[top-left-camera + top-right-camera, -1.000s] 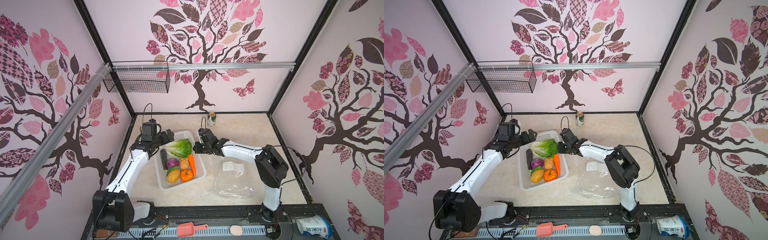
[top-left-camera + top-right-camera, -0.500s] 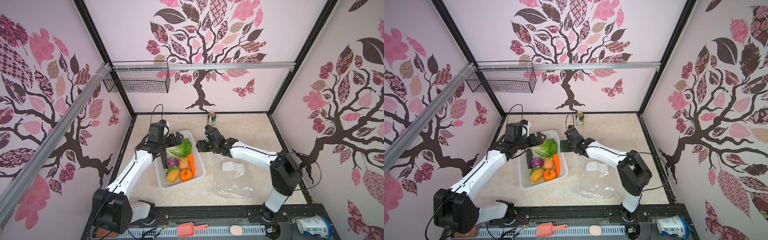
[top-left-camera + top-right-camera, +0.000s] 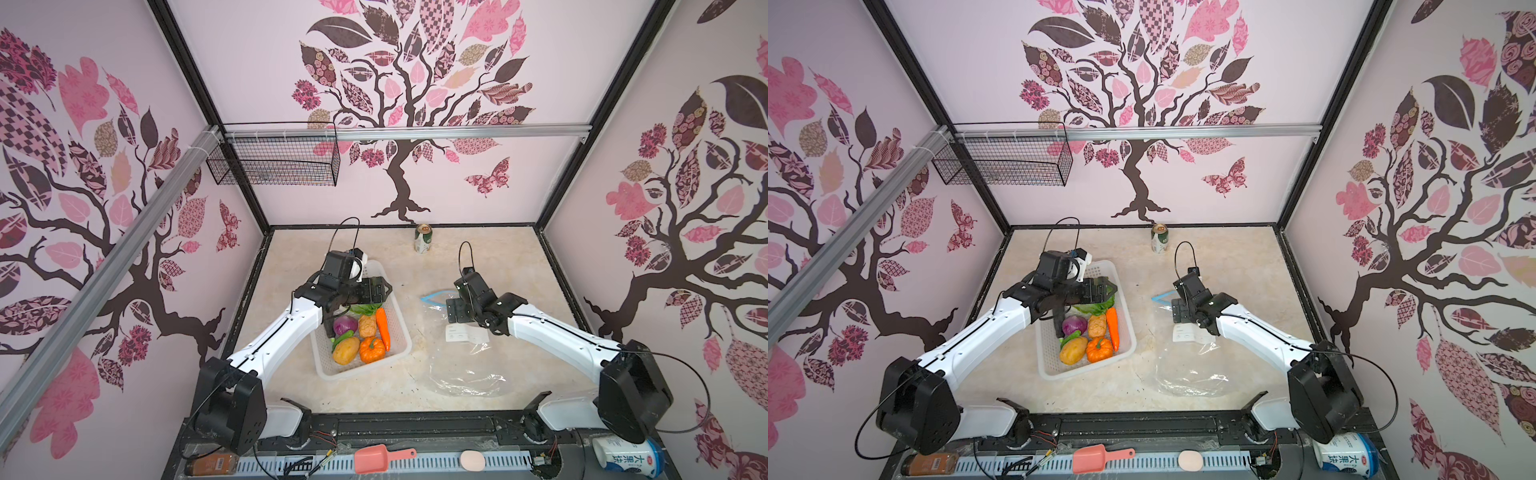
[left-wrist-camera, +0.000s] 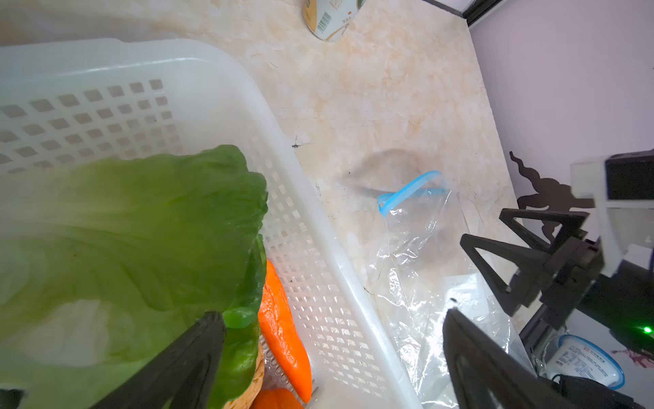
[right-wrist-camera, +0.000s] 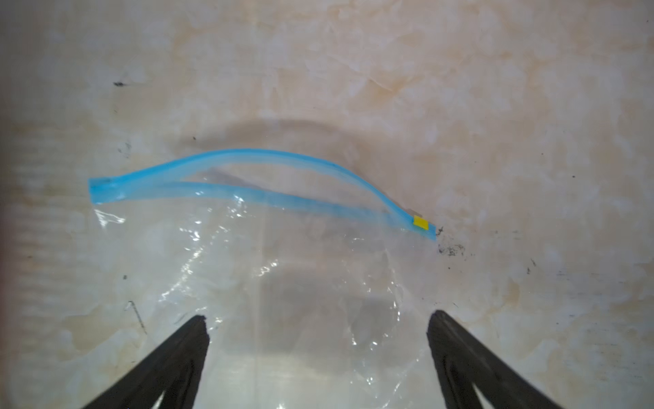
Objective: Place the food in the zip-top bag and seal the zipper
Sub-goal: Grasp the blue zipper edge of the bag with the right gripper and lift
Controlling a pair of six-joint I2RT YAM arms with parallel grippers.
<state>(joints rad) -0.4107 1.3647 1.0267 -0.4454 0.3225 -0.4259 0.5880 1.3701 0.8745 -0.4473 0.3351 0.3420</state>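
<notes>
Hovering my spread left gripper (image 4: pixel 331 317) over the leafy green toy lettuce (image 4: pixel 141 230) at the white perforated plastic basket's (image 3: pixel 362 371) far end, I see the clear crinkly plastic bag (image 3: pixel 465 365) lying to its right, its blue zipper strip (image 5: pixel 265 155) parted toward the tabletop's (image 3: pixel 478 257) far edge, under my spread right gripper (image 5: pixel 318 318).

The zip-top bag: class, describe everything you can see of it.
The zip-top bag is clear, crinkly plastic, lying flat and empty on the marble-look table, beside the white basket. Its blue zipper gapes in the middle, joined at both ends, with a yellow tab at one end. A white label shows on it. The open right gripper hangs over it.
</notes>
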